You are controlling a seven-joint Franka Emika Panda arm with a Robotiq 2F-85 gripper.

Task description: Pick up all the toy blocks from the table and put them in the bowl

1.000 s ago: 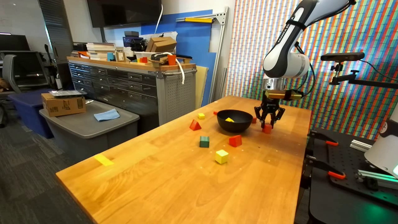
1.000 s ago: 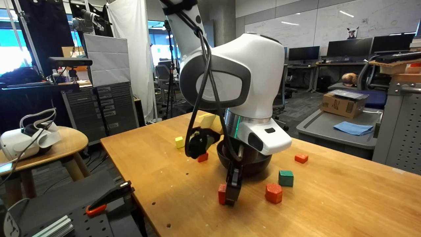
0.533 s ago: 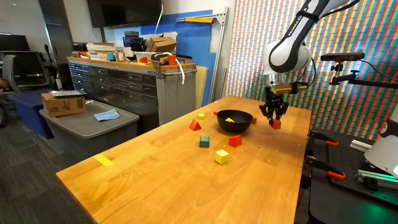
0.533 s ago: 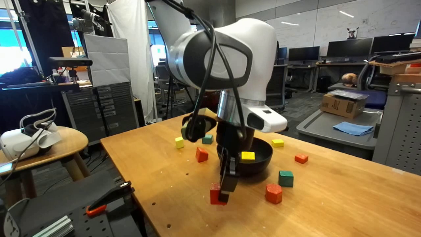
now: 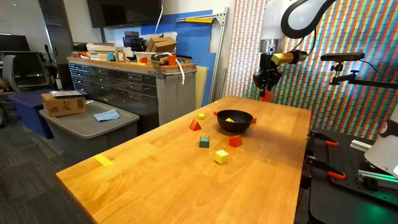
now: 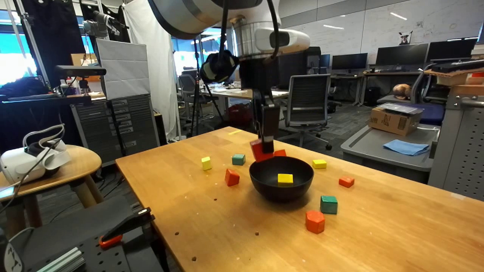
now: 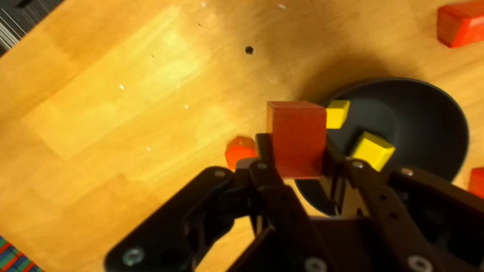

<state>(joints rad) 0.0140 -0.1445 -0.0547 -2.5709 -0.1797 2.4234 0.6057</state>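
In front of us, the hand pinches a red block by opposite sides, held high, it seems, to pass over the black bowl below and beside it; a green block, lower on the table, likely awaits its turn.

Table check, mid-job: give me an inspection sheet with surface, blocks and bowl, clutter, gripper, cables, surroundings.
Surface: wooden table with small dark holes, pale flecks.
Blocks and bowl: two yellow blocks in the bowl; loose on the table, four red blocks, two green blocks and two more yellow ones.
Clutter: yellow strip flat on the table.
Gripper: shut on a red block, raised above the table.
Cables: black cables hang beside the arm.
Surroundings: headset on a stool; blue cloth on a grey bin.
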